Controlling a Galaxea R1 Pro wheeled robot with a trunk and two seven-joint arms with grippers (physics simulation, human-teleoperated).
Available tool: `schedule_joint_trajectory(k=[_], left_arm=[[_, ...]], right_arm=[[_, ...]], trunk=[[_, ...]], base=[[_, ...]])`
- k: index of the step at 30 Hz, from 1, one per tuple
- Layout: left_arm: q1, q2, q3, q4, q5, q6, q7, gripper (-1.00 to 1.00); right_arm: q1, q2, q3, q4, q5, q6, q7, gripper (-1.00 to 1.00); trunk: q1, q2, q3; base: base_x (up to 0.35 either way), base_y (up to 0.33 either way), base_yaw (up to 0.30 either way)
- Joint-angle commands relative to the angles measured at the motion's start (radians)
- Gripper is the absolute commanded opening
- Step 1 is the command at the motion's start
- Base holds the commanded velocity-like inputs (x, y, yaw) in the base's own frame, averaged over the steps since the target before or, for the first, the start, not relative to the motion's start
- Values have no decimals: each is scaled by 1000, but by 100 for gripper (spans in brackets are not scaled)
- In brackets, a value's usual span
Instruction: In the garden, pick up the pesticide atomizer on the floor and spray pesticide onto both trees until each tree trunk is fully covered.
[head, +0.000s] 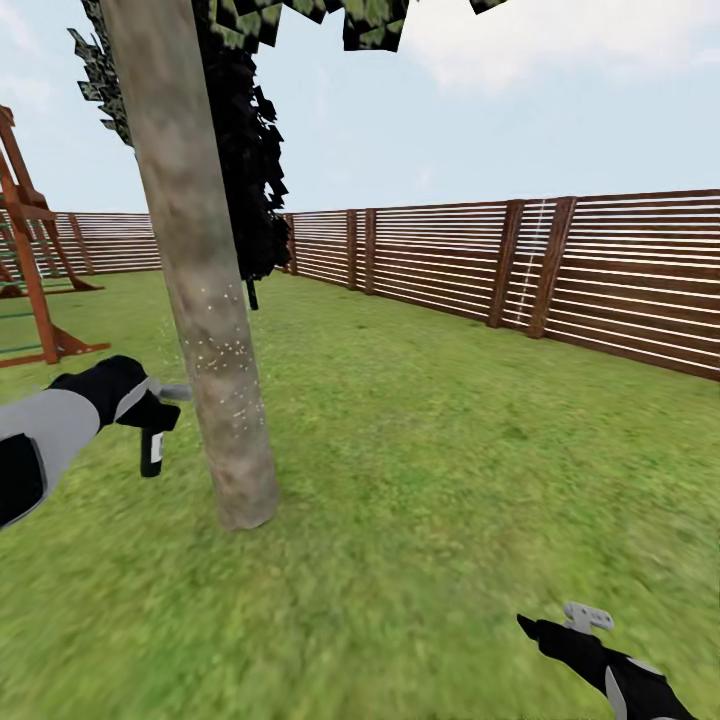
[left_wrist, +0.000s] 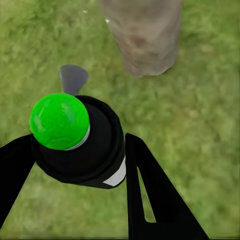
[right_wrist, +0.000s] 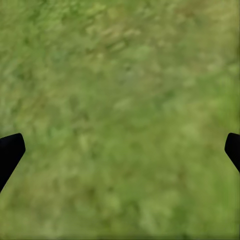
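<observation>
Left gripper (left_wrist: 75, 165) jaws clamped on pesticide atomizer (left_wrist: 82, 142), green cap facing camera, tree trunk (head: 205, 300) just ahead of the jaws, speckled white, right gripper (right_wrist: 120, 150) jaws wide apart over lawn (right_wrist: 120, 90), holding nothing

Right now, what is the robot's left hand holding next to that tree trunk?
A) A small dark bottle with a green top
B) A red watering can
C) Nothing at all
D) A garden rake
A: the left wrist view shows the left gripper closed around the pesticide atomizer, a dark bottle with a white label patch and a green top, and the head view shows it held beside the tree trunk.
</observation>
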Motion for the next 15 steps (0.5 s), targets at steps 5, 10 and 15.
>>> schedule_joint_trajectory(k=[5,10,15], left_arm=[[66,0,-1,1,-1,-54,0,-100],[109,-2,-1,0,0,-65,0,-100],[157,-3,1,0,2,-93,-3,-100]], right_arm=[[0,0,0,0,0,0,0,100],[0,0,0,0,0,0,0,100],[0,0,0,0,0,0,0,100]], trunk=[[0,0,0],[0,0,0],[0,0,0]], base=[[0,0,0],[0,0,0],[0,35,0]])
